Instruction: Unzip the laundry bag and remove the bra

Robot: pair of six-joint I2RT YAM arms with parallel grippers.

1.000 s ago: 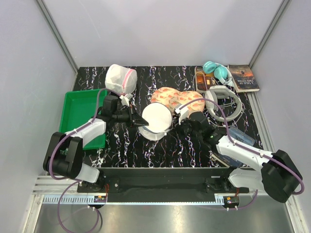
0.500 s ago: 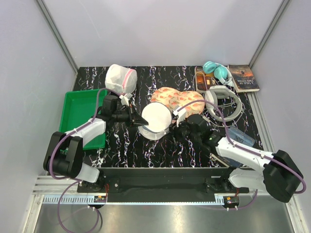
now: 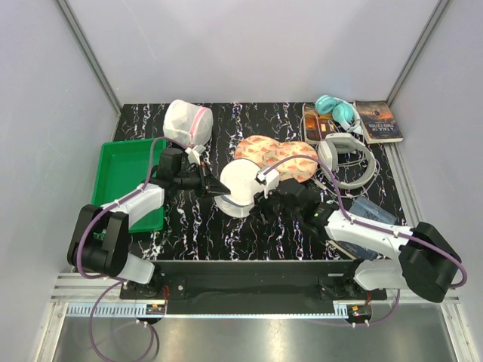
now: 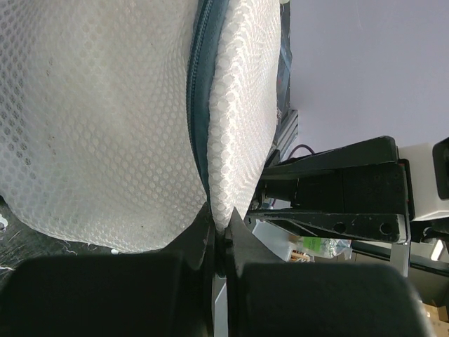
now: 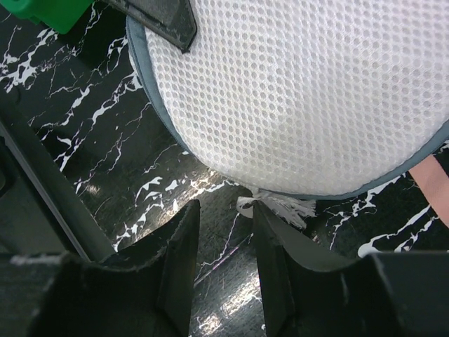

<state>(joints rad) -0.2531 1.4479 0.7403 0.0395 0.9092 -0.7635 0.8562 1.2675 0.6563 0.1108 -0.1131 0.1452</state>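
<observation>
- It looked like a robotics lab cell: plain grey panels (image 3: pixel 249 45) in aluminium framing (image 3: pixel 90 56) on three sides.
- Cabled robot arms (image 3: pixel 139 202) were bolted at the marbled table's (image 3: pixel 249 124) near edge.

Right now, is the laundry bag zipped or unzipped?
Zipped, as far as shown: the laundry bag has its grey zip closed between the mesh halves.

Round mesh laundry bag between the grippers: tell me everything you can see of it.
The laundry bag is a round, domed pouch of white honeycomb mesh with a grey zip band round its rim, closed where visible. It stands tilted on edge on the black marbled table, beside the floral item. The left gripper pinches its rim at the zip seam. A frayed white tab hangs at its lower edge, by the open right gripper. Contents not visible.
</observation>
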